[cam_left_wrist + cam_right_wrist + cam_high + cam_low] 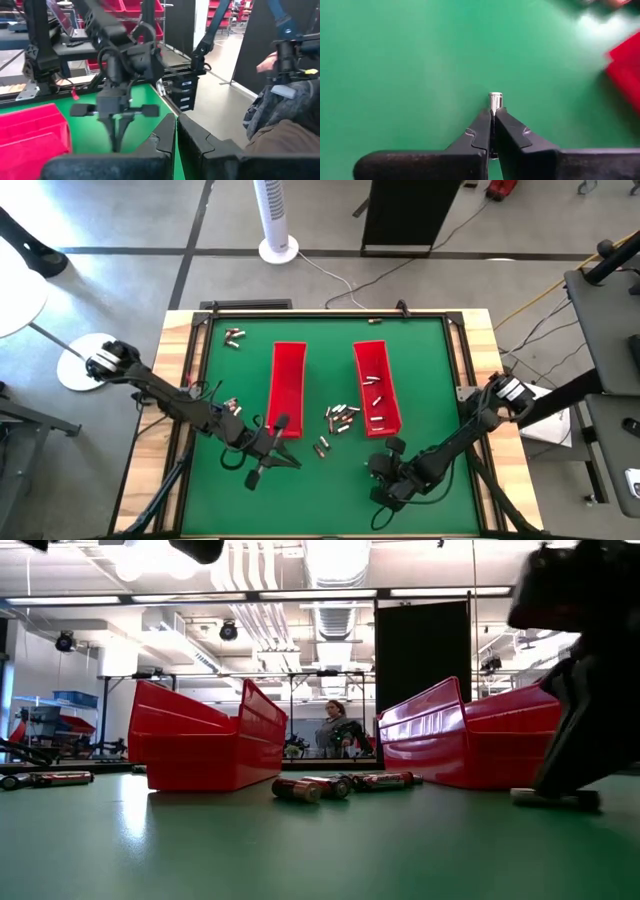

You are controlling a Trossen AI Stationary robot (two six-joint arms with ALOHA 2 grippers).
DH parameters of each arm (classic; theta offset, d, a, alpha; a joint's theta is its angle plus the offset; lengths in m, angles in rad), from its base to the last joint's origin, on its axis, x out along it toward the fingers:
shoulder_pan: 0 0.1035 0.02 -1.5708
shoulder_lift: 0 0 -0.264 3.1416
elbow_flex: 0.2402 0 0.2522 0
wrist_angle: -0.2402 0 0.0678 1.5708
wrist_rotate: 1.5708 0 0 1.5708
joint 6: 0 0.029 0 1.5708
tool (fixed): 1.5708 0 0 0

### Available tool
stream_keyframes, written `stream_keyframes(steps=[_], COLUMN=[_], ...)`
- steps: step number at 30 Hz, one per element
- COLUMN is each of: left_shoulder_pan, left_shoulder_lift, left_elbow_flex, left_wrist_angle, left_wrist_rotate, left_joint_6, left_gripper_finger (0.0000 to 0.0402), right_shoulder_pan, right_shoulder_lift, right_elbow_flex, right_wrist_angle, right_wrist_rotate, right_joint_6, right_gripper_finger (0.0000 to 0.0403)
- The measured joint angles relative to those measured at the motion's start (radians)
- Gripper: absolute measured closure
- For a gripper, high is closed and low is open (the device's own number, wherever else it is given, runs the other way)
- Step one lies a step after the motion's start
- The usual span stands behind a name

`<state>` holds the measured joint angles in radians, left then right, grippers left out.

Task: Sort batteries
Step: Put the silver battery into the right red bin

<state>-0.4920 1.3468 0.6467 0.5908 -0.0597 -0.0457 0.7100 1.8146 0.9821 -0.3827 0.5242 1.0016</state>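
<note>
Two long red trays [288, 388] [376, 385] lie side by side on the green mat. Several loose batteries [340, 418] lie between their near ends, and they also show in the low view [340, 784]. More batteries lie at the far left [233, 337] and inside the right tray [376, 394]. My right gripper [492, 117] is near the front edge, right of centre [376, 468], and is shut on one battery [495, 100]. My left gripper [176, 131] is at the left tray's near end [292, 460]. It is shut, points toward the right arm, and nothing shows between its fingers. My right gripper pinches a silvery battery between its two fingertips [481, 131], slanting down from above. One end of the battery [495, 97] pokes out past the tips. In the low view the battery [555, 798] lies level at the mat's surface. Whether it rests on the mat or hangs just above it, I cannot tell.
The trays' tall red walls [205, 745] [470, 735] stand just beyond both grippers. The table has a raised black rim [320, 312]. A person [335, 730] stands beyond the far edge. Another person's hand [265, 62] shows off the table's front side. Bare green mat [320, 500] lies at the front.
</note>
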Motion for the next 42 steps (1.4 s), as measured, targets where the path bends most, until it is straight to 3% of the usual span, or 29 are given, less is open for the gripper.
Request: stream_keyframes(steps=[3,7,14,28,42], left_shoulder_pan=[-0.014,-0.036,-0.048,-0.049,-0.05], left_shoulder_lift=[-0.001,0.017,0.021,-0.128,-0.269], left_elbow_flex=[0.052,0.092,0.039,-0.179,-0.349], left_wrist_angle=[-0.095,-0.205,-0.112,0.37,0.366], left_wrist_rotate=[0.0,-0.033,-0.029,-0.08,-0.09], left_joint_6=[-0.002,0.016,0.099,0.061,-0.007], left_gripper_finger=[0.0402,0.0402,0.0402,0.0402,0.0402], right_shoulder_pan=[0.016,0.017,0.019,0.039,0.038], right_shoulder_lift=[0.002,0.001,0.0,0.002,0.003], right_elbow_flex=[-0.039,-0.098,-0.208,-0.225,-0.223], right_wrist_angle=[0.037,0.101,0.296,0.318,0.314], right_wrist_rotate=[0.084,0.105,0.14,0.165,0.159], right_joint_6=[0.001,0.025,0.069,-0.057,-0.061], right_gripper_finger=[0.0375,0.0346,0.0311,0.0378,0.0377])
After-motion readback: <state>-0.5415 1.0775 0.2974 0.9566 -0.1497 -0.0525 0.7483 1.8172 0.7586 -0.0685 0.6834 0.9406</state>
